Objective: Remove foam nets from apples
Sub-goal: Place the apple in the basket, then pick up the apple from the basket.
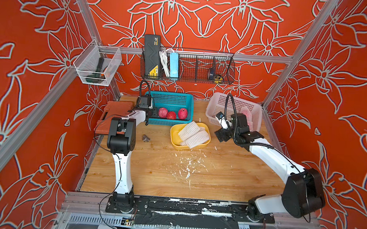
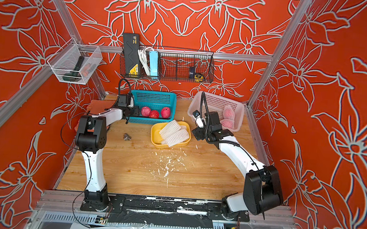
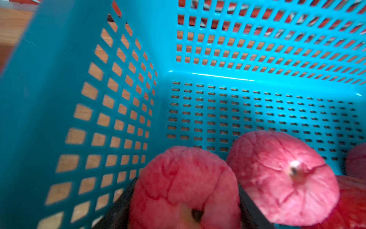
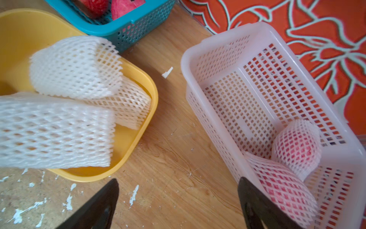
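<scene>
The right gripper (image 4: 178, 190) hangs wide open and empty over the wooden bench (image 4: 178, 138), between the yellow plastic tray (image 4: 153, 93) of loose white foam nets (image 4: 75, 65) and the white plastic basket (image 4: 198, 45). Two pink apples wrapped in white foam mesh (image 4: 297, 142) lie in that basket, just past the gripper on its right, so the right arm looks nearer. The left gripper (image 3: 186, 206) sits in the teal plastic basket (image 3: 59, 79), holding a bare red-pink apple (image 3: 184, 174).

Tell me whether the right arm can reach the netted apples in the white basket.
Probably yes. The right gripper hangs open beside the white basket; the basket's top is open and nothing covers the netted apples. It only has to clear the near wall.
</scene>
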